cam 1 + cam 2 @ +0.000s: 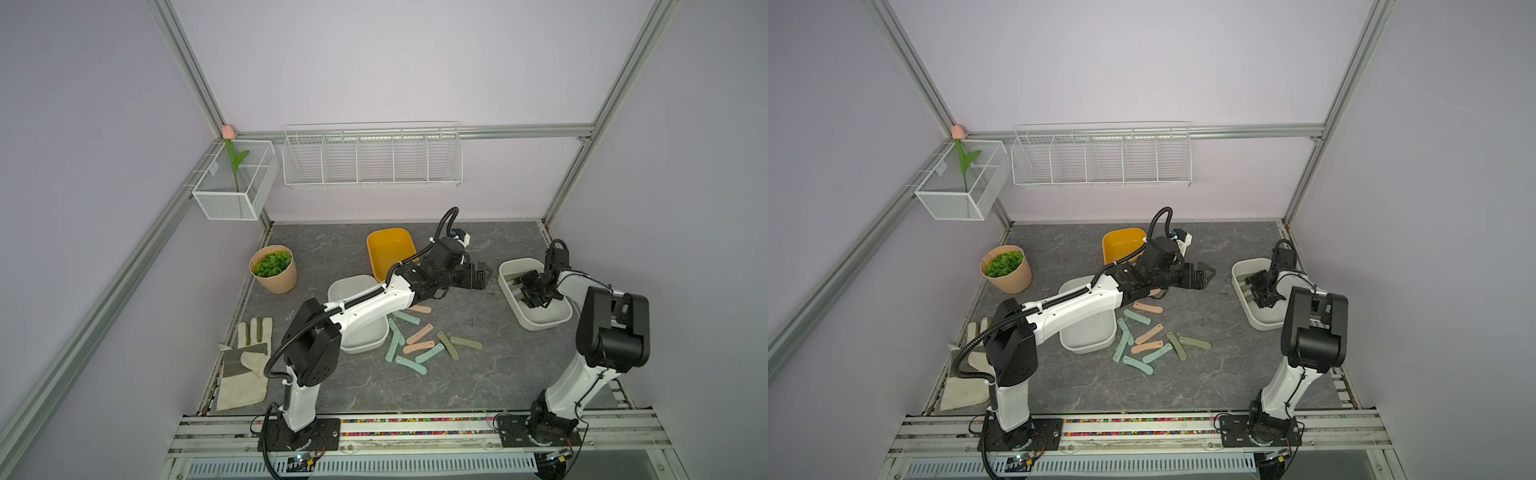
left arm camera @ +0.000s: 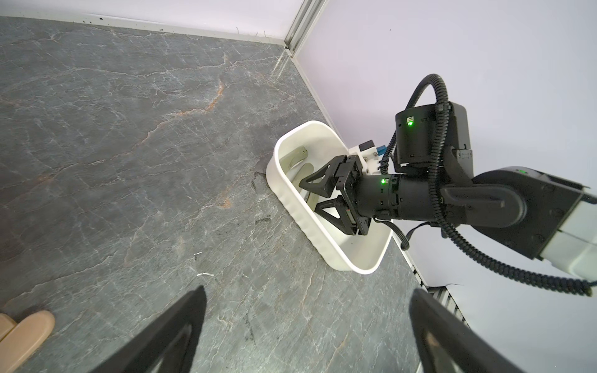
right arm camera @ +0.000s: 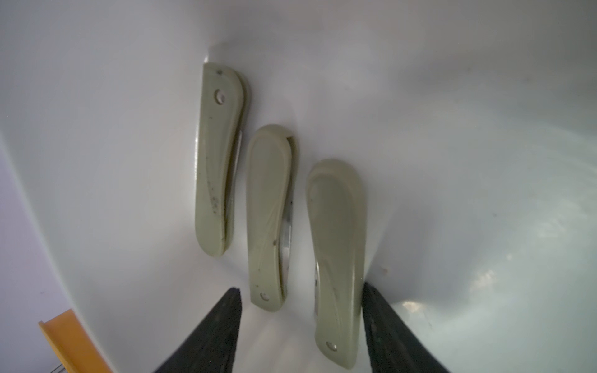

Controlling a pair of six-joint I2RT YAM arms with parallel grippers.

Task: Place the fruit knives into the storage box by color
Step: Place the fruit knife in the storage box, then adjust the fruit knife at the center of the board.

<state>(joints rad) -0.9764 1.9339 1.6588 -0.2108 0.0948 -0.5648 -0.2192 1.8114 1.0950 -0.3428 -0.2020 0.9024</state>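
Here, landmark: the white storage box point(image 1: 540, 326), a glossy plastic tub, oblong with rounded corners and a ribbed outer wall.
Olive fruit knives point(image 3: 268, 219): 3 folded ones lie flat on the floor of the white storage box, side by side and apart. Each is a slim matte slab with rounded ends, a rivet hole and a sliver of steel blade along 1 edge.
Right gripper point(image 3: 300, 289): low inside the white storage box. Its black, grainy fingers stand apart and released, and 2 olive knives lie on the floor between them, one just beside 1 finger.
Left gripper point(image 2: 308, 290): above the table just outside the white storage box, pointing toward it, with its dark fingers spread wide and nothing between them.
Loose fruit knives point(image 1: 419, 340): a scatter of peach-pink, mint-teal and olive pieces on the table, well apart from the white storage box; several touch or overlap.
Table point(image 1: 478, 386): dark grey stone-look surface with pale veins.
Yellow box point(image 1: 388, 245): smooth rounded oblong, beyond the left gripper from the white storage box.
Second white box point(image 1: 365, 343): the same rounded shape, beyond the loose knives from the white storage box, partly under the left arm.
Glove point(image 1: 245, 365): pale cloth with olive stripes, lying flat, far from the white storage box.
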